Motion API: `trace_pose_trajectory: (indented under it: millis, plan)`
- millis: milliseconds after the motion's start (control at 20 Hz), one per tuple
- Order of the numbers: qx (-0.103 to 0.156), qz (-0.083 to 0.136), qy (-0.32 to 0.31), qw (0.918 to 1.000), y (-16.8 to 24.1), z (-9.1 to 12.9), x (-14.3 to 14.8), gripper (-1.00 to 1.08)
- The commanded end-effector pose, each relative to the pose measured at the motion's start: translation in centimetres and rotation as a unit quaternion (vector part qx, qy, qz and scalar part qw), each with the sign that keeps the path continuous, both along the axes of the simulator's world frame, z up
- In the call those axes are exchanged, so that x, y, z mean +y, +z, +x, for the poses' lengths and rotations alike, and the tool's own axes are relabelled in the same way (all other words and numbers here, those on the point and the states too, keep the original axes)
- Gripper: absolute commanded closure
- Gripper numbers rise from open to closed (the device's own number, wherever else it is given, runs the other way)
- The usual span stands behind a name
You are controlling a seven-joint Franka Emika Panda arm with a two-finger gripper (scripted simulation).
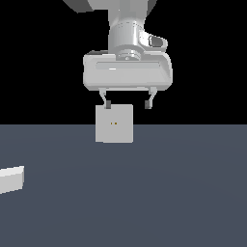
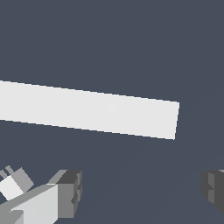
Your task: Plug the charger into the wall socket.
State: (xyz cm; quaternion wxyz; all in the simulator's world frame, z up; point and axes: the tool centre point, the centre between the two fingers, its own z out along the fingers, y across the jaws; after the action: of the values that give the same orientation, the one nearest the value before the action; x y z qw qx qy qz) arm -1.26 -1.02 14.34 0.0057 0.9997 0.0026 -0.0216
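Observation:
The wall socket (image 1: 114, 124) is an upright light-grey square plate with two tiny yellowish dots, standing on the dark floor at mid view. In the wrist view its top edge shows as a long pale strip (image 2: 96, 111). The charger (image 1: 10, 179) is a small off-white block lying at the exterior view's far left edge, partly cut off. In the wrist view a small white piece with grey stubs (image 2: 12, 184), apparently the charger, shows beside one finger. My gripper (image 1: 128, 104) hangs open and empty just above the socket, and also shows in the wrist view (image 2: 141, 190).
The dark blue-grey floor (image 1: 183, 193) spreads around the socket and charger. The background above the floor is black. No other objects show.

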Motion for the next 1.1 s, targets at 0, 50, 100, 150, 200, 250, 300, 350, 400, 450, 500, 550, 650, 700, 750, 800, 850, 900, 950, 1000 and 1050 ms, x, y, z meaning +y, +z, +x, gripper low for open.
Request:
trace_pose_trajectory:
  millis: [0,50,100,150,200,250,300,350,400,450,500,550,650,700,750,800,850,900,950,1000,1050]
  plan:
    - [0.000,0.000,0.000,1.0000,0.0,0.0,0.0,-0.92]
    - [0.000,0.000,0.000,1.0000,0.0,0.0,0.0,-0.92]
    - [0.000,0.000,0.002,1.0000,-0.1,0.0,0.1,-0.92]
    - [-0.001,0.000,0.004,1.0000,-0.1,-0.1,0.3,-0.92]
    - [-0.002,0.001,0.008,1.0000,-0.2,-0.1,0.5,-0.92]
    - [-0.003,0.001,0.012,0.9999,-0.3,-0.1,0.9,-0.92]
    - [-0.004,0.002,0.018,0.9998,-0.5,-0.2,1.2,-0.92]
    - [-0.005,0.002,0.024,0.9997,-0.6,-0.3,1.7,-0.92]
    - [-0.007,0.003,0.031,0.9995,-0.8,-0.4,2.2,-0.92]
    - [-0.009,0.004,0.040,0.9992,-1.0,-0.5,2.7,-0.92]
    - [-0.011,0.005,0.049,0.9987,-1.3,-0.7,3.4,-0.92]
    - [-0.013,0.006,0.059,0.9982,-1.5,-0.9,4.0,-0.92]
    - [-0.018,0.008,0.082,0.9965,-2.1,-1.3,5.6,-0.92]
    - [-0.021,0.009,0.094,0.9953,-2.5,-1.6,6.4,-0.92]
    - [-0.024,0.010,0.108,0.9938,-2.8,-2.0,7.3,-0.92]
    - [-0.027,0.012,0.122,0.9921,-3.2,-2.3,8.3,-0.92]
    - [-0.030,0.013,0.137,0.9900,-3.6,-2.7,9.3,-0.92]
    - [-0.033,0.015,0.153,0.9876,-4.0,-3.2,10.3,-0.92]
    - [-0.037,0.016,0.169,0.9848,-4.4,-3.7,11.3,-0.92]
    - [-0.040,0.018,0.184,0.9819,-4.8,-4.2,12.3,-0.92]
    - [-0.043,0.019,0.198,0.9791,-5.2,-4.7,13.1,-0.92]
